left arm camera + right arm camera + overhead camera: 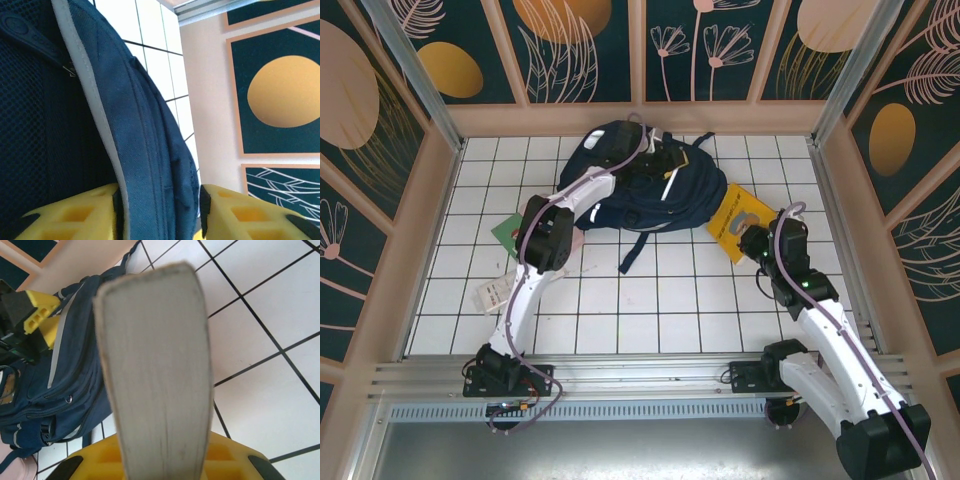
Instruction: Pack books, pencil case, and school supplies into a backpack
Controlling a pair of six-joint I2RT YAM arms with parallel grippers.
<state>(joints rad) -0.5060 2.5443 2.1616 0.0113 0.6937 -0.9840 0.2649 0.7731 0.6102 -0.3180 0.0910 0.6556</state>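
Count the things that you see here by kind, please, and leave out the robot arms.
backpack: 1
books: 2 (orange-yellow book, green book)
whitish packet: 1
pink thing, mostly hidden, kind unclear: 1
Total: 5

Nothing here reads clearly from where I stand. The orange-yellow book near the table's right edge shows a pale mark on its cover, too small to make out. The whitish packet toward the left edge carries printing, also illegible. A dark pull tab on the backpack bears raised marks I cannot read.
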